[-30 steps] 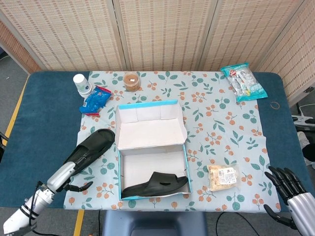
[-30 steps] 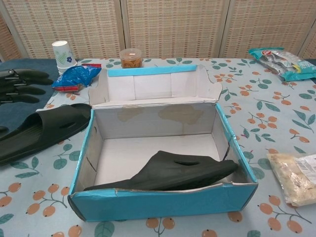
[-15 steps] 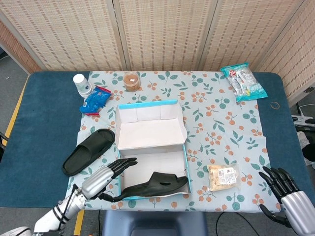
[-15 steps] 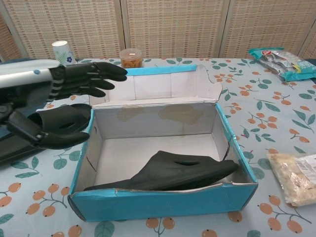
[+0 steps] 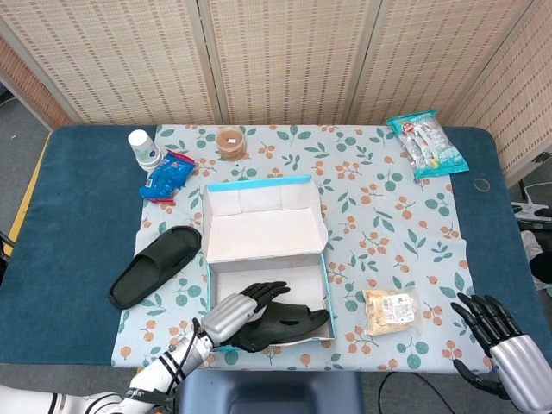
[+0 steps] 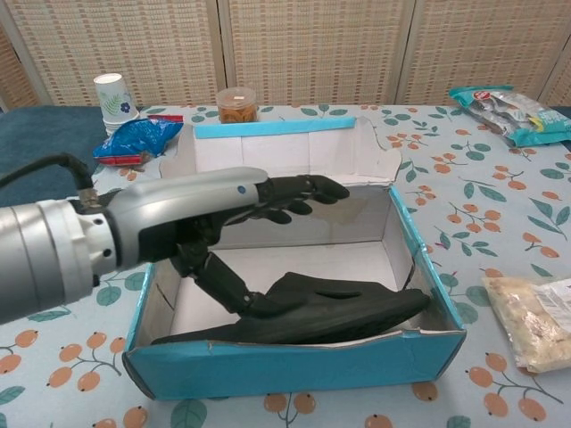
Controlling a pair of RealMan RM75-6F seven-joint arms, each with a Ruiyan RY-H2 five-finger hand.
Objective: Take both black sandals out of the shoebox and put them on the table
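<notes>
Sandal in box (image 6: 312,312): lies along the front wall of the shoebox (image 5: 324,259), lower centre of the head view, toe toward the right.
Left hand (image 6: 259,201): reaches over the box from the lower left, fingers spread above the sandal, thumb dipping down beside its strap; it holds nothing yet as far as I can tell.
Right hand (image 5: 500,332): lower right corner, fingers spread, holding nothing, well apart from the box.
Risk: the sandal sits tight against the front wall, so a shallow grasp may slip off the smooth upper, or the lift may catch the wall and drag the light box along.
Second sandal (image 5: 155,266): already on the table (image 5: 78,216), left of the box.
Snack bag (image 5: 392,310): just right of the box.
</notes>
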